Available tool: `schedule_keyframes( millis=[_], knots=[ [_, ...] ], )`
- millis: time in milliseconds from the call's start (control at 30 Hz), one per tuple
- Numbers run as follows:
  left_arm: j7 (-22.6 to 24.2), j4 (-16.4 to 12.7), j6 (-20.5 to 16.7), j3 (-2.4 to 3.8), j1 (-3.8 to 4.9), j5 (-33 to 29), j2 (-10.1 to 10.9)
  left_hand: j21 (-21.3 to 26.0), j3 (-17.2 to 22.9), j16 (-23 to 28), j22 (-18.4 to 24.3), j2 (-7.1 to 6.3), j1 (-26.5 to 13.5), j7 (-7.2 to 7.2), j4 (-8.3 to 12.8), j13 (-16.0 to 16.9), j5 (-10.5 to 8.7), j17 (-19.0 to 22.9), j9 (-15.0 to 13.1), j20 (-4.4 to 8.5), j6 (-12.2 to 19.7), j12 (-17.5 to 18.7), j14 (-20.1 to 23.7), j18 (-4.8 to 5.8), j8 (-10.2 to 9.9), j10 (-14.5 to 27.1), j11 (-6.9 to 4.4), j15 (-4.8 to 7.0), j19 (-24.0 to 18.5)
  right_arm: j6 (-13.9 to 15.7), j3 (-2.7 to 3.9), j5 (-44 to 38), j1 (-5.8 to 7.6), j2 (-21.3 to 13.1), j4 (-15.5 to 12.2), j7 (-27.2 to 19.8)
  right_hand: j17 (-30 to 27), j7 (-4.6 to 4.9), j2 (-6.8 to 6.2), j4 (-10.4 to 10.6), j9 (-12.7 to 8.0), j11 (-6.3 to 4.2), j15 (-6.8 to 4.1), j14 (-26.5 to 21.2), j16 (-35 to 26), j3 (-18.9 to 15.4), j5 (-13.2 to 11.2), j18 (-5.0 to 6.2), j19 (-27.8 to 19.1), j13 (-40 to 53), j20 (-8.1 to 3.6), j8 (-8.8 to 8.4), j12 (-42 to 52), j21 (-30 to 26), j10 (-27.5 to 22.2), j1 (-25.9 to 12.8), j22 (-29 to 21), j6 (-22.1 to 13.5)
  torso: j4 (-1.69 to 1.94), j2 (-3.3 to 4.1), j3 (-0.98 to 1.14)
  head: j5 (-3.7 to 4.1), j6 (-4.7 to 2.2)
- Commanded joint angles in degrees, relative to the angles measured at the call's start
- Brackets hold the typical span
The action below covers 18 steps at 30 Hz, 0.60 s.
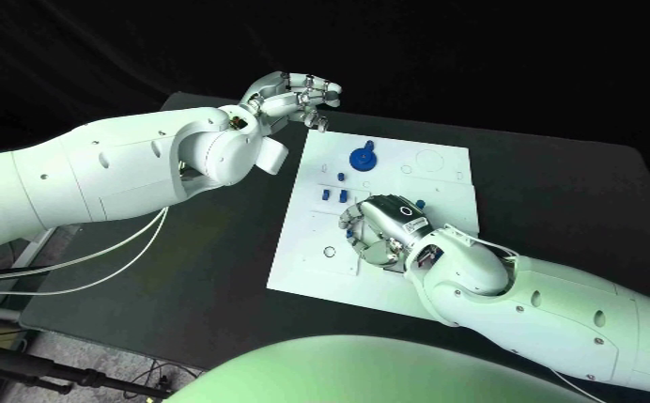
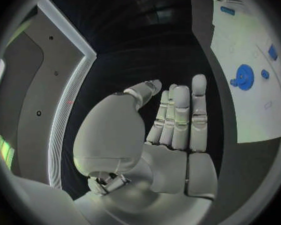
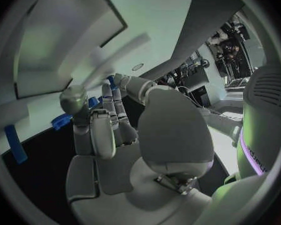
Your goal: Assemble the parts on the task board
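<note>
Black surface [image 1: 542, 178] is carrying the task board [image 1: 305, 267], its blue gear [image 1: 362, 158] seated; right robot hand [image 1: 379, 226] is hovering over a blue part [image 1: 355, 231], left robot hand [image 1: 291, 95] hovering spread, empty; several parts are remaining.

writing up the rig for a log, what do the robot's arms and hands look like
Both arms are smooth, rounded white shells with small dark dots. The left hand and right hand are silver, many-fingered and segmented. Thin pale cables hang under the left arm.

We hold our left hand [image 1: 296, 96] raised, empty, fingers straight (thumb apart), while our right hand [image 1: 383, 227] curls palm-down.
</note>
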<state>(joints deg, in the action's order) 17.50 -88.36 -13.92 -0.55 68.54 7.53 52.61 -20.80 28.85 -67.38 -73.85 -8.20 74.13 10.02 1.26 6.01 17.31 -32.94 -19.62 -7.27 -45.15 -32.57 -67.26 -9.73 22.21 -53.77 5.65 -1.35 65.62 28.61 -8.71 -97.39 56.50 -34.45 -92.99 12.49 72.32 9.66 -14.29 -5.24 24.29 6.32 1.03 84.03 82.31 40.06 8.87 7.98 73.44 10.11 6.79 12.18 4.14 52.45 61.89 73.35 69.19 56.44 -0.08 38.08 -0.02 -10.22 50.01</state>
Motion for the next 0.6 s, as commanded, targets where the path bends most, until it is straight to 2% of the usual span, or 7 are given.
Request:
schedule_keyframes(
  millis=[33, 133, 233, 333, 433, 533, 600],
  knots=[
    [0.1, -0.1, 1.0, 0.05, 0.06, 0.2, -0.1, 0.0, -0.1, 0.2, 0.1, 0.1, -0.2, 0.03, 0.3, -0.1, 0.07, 0.2, -0.1, -0.09, 0.5, 0.2, 0.1, -0.61, 0.3, 0.0, 0.3, -0.17, -0.1, 0.7, 0.0, -1.3, 0.0, -0.4, -0.5, 0.7, -1.4, 0.36, -0.94, -0.5, -0.4, 0.43, 0.69, 1.4, -0.8, -0.7, 0.2, 0.28, -1.2, -0.4, 0.35, -0.68, 0.0, -2.1, -1.9, 0.3, -1.0, -1.1, -0.05, -0.04, -0.01, 0.23, -0.01],
    [0.1, 0.0, 1.1, 0.05, 0.06, 0.2, -0.1, 0.0, -0.1, 0.2, 0.1, 0.1, -0.2, 0.03, 0.3, -0.1, 0.07, 0.2, -0.1, -0.09, 0.5, 0.2, 0.1, -0.61, 0.3, 0.0, 0.3, -0.17, -0.1, 1.3, 0.01, -1.4, 0.16, -1.1, -1.3, 1.0, -4.2, 0.44, -1.03, -0.6, -0.8, 0.56, 0.81, 0.4, -2.2, -2.0, 0.1, 0.66, -2.2, -0.6, 0.63, -1.13, 0.4, -3.9, -3.2, 0.2, -2.0, -1.9, -0.06, -0.03, 0.01, 0.41, -0.01],
    [0.1, 0.0, 1.1, 0.05, 0.06, 0.3, -0.1, 0.0, 0.1, 0.2, 0.1, 0.37, -0.1, 0.02, 0.4, -0.2, 0.31, 0.1, -0.3, -0.11, 0.6, 0.3, 0.1, -0.61, 0.7, 0.1, 0.31, -0.17, 0.0, 1.5, 0.02, -1.4, 0.49, -2.0, -2.4, 1.3, -3.6, 0.33, -0.72, -0.5, -0.9, 0.5, 0.79, 0.6, -1.9, -2.3, 0.3, 0.57, -1.9, -0.6, 0.67, -1.06, 0.8, -3.4, -3.0, 0.2, -1.7, -1.8, -0.06, -0.04, 0.05, 0.61, -0.01],
    [0.2, 0.1, 1.1, 0.05, 0.06, 0.3, -0.2, -0.2, 0.3, 0.1, 0.1, 0.53, 0.2, 0.01, 0.6, -0.2, 1.33, -0.1, -0.4, -0.06, 0.7, 0.2, -0.1, -0.64, 1.2, 0.0, 0.27, -0.12, 0.0, 1.8, 0.04, -1.3, 1.05, -3.1, -3.7, 1.5, -3.6, 0.31, -0.69, -0.5, -0.9, 0.47, 0.77, 0.6, -1.9, -2.5, 0.3, 0.54, -1.7, -0.6, 0.67, -1.02, 1.0, -3.2, -2.9, 0.1, -1.6, -1.7, -0.09, -0.09, 0.04, 0.78, -0.01],
    [0.2, 0.1, 1.1, 0.05, 0.06, 0.4, -0.2, -0.2, 0.3, 0.1, 0.1, 0.53, 0.2, 0.01, 0.6, -0.2, 1.33, -0.1, -0.4, -0.06, 0.7, 0.2, -0.1, -0.64, 1.2, 0.0, 0.27, -0.12, 0.0, 2.6, 0.08, -0.9, 1.8, -4.3, -5.0, 1.6, -3.6, 0.28, -0.58, -0.3, -0.9, 0.42, 0.74, 0.7, -1.9, -2.7, 0.4, 0.51, -1.6, -0.5, 0.67, -0.94, 1.3, -3.0, -2.8, -0.1, -1.5, -1.5, -0.1, -0.15, 0.03, 0.99, -0.1],
    [0.2, 0.2, 1.0, 0.04, 0.06, 0.4, -0.3, -0.2, 0.2, 0.2, 0.1, 0.41, 0.0, 0.05, 0.6, -0.3, 1.43, 0.0, -0.5, -0.06, 0.8, 0.2, -0.1, -0.63, 1.3, 0.0, 0.3, -0.14, 0.1, 3.8, 0.21, 0.2, 2.89, -6.0, -6.7, 1.7, -3.1, 0.22, -0.15, 0.2, -1.1, 0.23, 0.57, 1.0, -1.6, -2.8, 0.9, 0.36, -0.9, -0.4, 0.56, -0.82, 2.5, -2.2, -1.6, -0.5, -1.1, -1.1, -0.04, -0.08, 0.05, 1.71, -0.63],
    [0.3, 0.3, 1.1, 0.04, 0.06, 0.4, -0.3, -0.2, 0.2, 0.2, 0.1, 0.41, 0.0, 0.05, 0.6, -0.3, 1.43, 0.0, -0.5, -0.06, 0.8, 0.2, -0.1, -0.63, 1.3, 0.0, 0.3, -0.14, 0.1, 4.3, 0.38, 2.1, 4.19, -7.6, -8.0, 1.6, -2.7, 0.08, 0.0, 0.8, -1.3, -0.02, 0.4, 1.3, -1.4, -2.8, 0.9, 0.21, -0.3, -0.3, 0.44, -0.86, 3.3, -1.5, -0.4, -1.2, -0.7, -1.1, -0.07, -0.09, 0.08, 2.11, -0.92]
  ],
)
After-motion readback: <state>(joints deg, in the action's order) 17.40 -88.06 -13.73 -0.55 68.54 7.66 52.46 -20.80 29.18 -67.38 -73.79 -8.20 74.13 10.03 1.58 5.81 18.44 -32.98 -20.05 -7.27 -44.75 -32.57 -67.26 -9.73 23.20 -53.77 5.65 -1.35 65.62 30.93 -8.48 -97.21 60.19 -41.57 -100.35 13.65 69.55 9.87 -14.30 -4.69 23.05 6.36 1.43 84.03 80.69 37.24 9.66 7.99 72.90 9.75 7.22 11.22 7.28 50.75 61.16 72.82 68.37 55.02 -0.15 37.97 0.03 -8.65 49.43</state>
